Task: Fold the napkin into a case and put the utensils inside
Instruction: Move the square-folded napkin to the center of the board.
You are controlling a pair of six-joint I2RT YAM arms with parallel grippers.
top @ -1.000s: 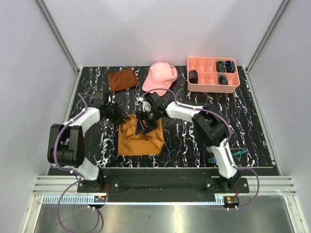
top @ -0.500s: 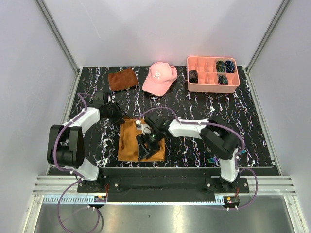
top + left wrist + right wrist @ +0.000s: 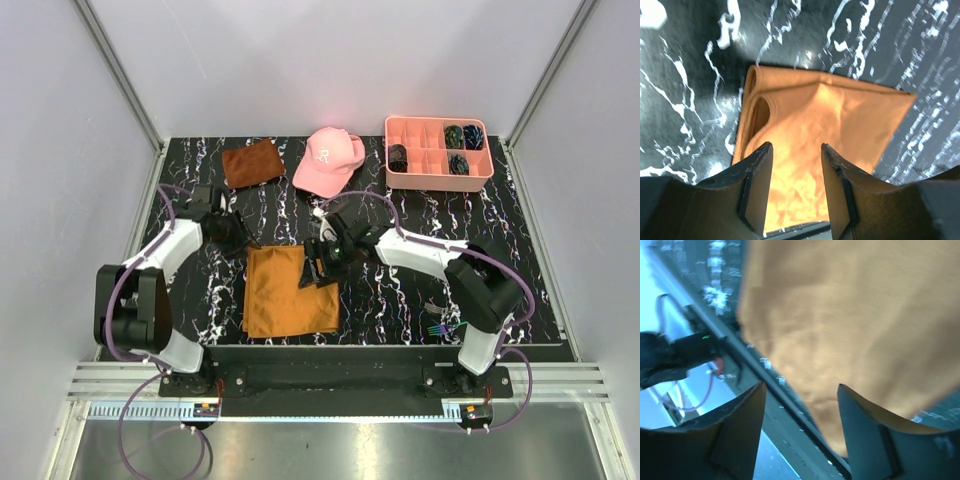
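- The left arm (image 3: 165, 250) rises from its base along the left side of the worktop (image 3: 385, 310), then bends inward, so the left gripper (image 3: 247, 240) sits at the far left corner of the napkin (image 3: 280, 295).
- In the left wrist view, that gripper's fingers (image 3: 757, 185) stand apart. The orange-brown cloth lies under and between them, and its layered folded edges show ahead and to the left.
- The right arm (image 3: 430, 255) is bent at the elbow over the right side of the worktop. Its forearm reaches leftward and puts the right gripper (image 3: 322, 268) over the napkin's far right corner.
- The right gripper's fingers (image 3: 735, 435) are also spread, with nothing caught between them. The cloth fills the view just ahead of them (the picture is blurred, so I cannot tell whether they touch it).
- The napkin lies flat and folded on the worktop, extending from both grippers towards the arm bases.
- The utensils (image 3: 438, 328) lie well behind the right gripper, close to the right arm's base and apart from the napkin.
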